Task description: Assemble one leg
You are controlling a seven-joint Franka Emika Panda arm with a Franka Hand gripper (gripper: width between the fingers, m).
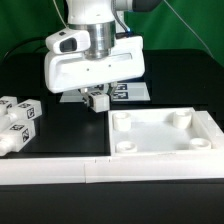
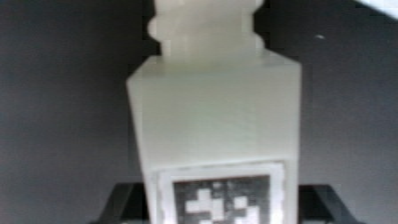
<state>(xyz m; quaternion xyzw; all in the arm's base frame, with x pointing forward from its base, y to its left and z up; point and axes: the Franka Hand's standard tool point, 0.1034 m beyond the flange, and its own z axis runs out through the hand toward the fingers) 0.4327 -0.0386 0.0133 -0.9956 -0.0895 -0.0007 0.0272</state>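
Exterior view: the arm's bulky white wrist housing fills the twelve o'clock part of the picture and hides most of the claw (image 1: 96, 100) beneath it. Only the dark tips show, low over the black bench (image 1: 50, 145). A small white leg (image 1: 97, 99) with a black-and-white tag sits between them, and the claw appears clamped on it. Whether the leg touches the bench or hangs just above it cannot be made out.

Just beyond the claw, toward one o'clock from it, lies the marker board (image 1: 130, 92). The wrist covers most of it, so only a strip of tags shows. At four o'clock from the claw sits the white panel (image 1: 165, 153), its round corner sockets facing up and its far right corner close to the frame edge. At eight o'clock from the claw, well apart from it, a cluster of loose legs (image 1: 18, 120) lies on the bench, cut off by the picture's border, so their number is unclear. A long white bar (image 1: 60, 170) runs across the six o'clock side, in front of the panel.

The wrist view is soft and out of focus. The leg (image 2: 205, 110) fills most of it, a square white post that narrows into a stepped peg at one end, which the frame crops. At the other end is a blurred tag (image 2: 222, 198) whose pattern cannot be read. The dark fingers (image 2: 125, 205) of the claw (image 2: 217, 206) flank that tagged end on both sides, close against it, though the blur hides the contact itself.
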